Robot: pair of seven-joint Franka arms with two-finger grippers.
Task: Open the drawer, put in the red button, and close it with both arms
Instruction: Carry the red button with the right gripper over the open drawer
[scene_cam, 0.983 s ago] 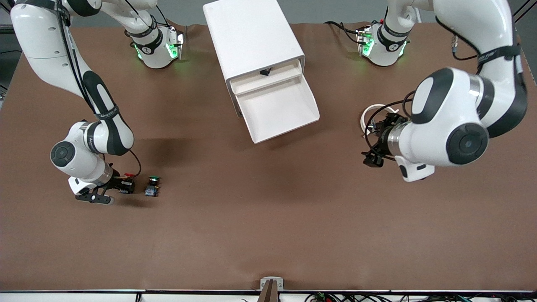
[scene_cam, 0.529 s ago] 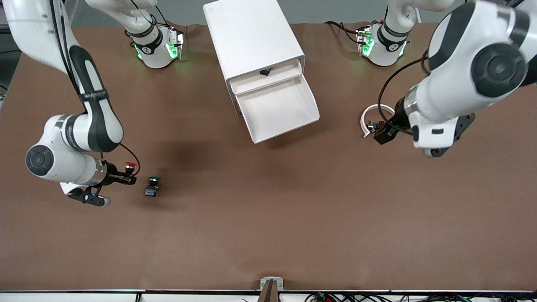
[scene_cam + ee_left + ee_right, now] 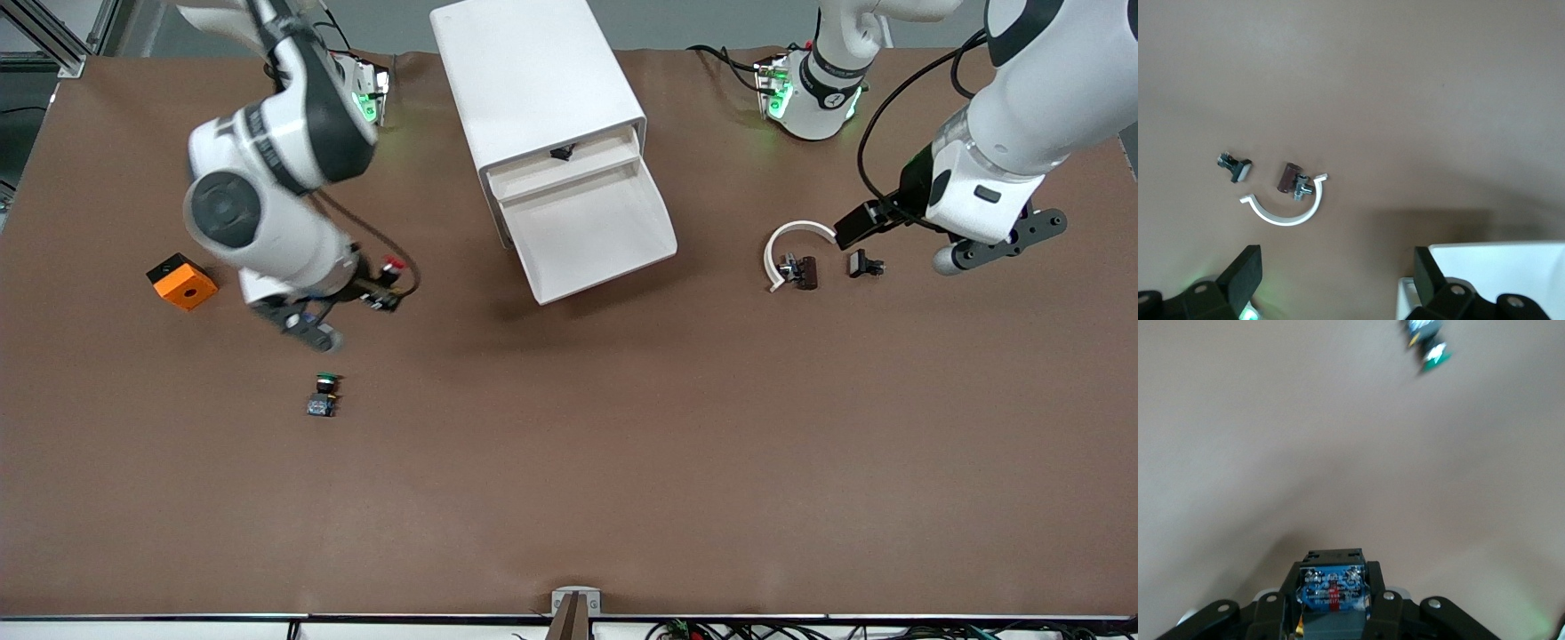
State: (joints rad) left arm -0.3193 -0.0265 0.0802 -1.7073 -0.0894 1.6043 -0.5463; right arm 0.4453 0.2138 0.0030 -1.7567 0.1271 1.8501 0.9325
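Over the table near the open drawer [image 3: 591,236], right gripper [image 3: 384,286] clamps the red button [image 3: 392,264]; left gripper [image 3: 867,222] spread wide, unloaded, waiting

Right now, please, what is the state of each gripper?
Left gripper: open, holding nothing, over the table near the white ring.
Right gripper: closed on the red button, in the air.

arms: 2 | cabinet [image 3: 533,80]: 1 | push buttons: 2, red button [image 3: 388,264] and green button [image 3: 324,394] | orange block [image 3: 181,281]: 1 | white curved piece [image 3: 791,240]: 1 | small dark parts: 2
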